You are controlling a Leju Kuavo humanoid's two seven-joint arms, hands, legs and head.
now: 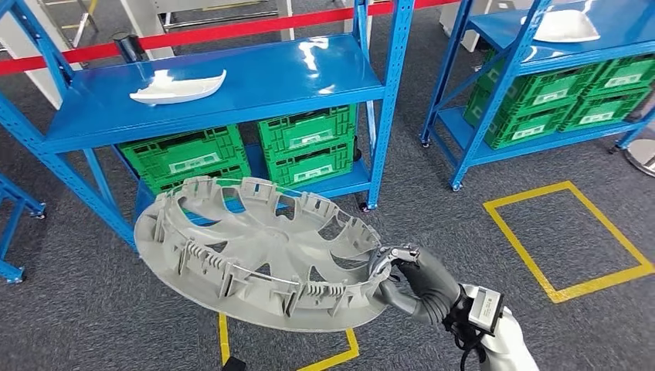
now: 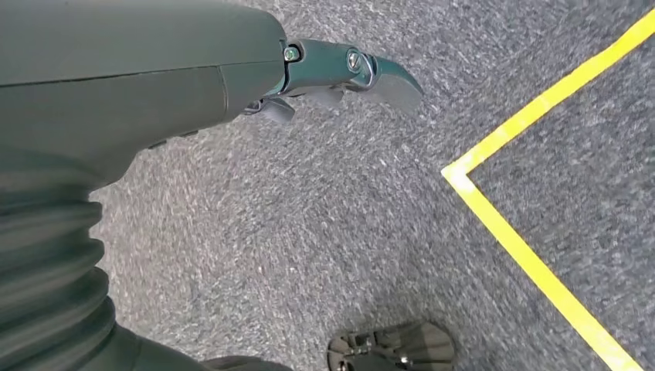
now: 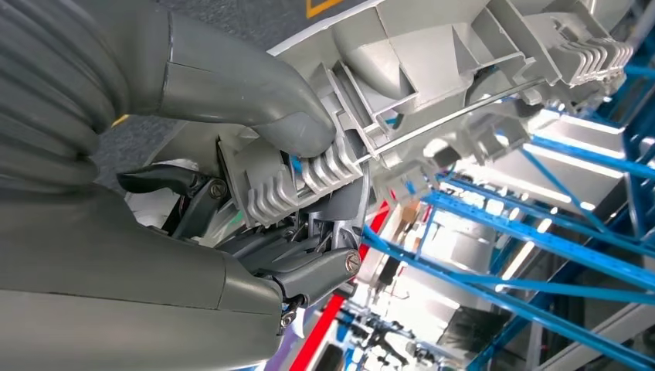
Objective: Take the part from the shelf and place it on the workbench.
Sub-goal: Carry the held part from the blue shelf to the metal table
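Nearest, the right hand pinches the grey wheel cover by its right rim, thumb pressed on a ribbed clip, held off the floor. It looks light, stiff, its clips probably fragile. Farther off stands the blue shelf. The left hand's fingers hang curled, holding nothing.

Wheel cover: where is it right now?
In the head view the grey wheel cover is off the shelf, held at its right rim by the right hand, in front of the blue shelf with green crates.
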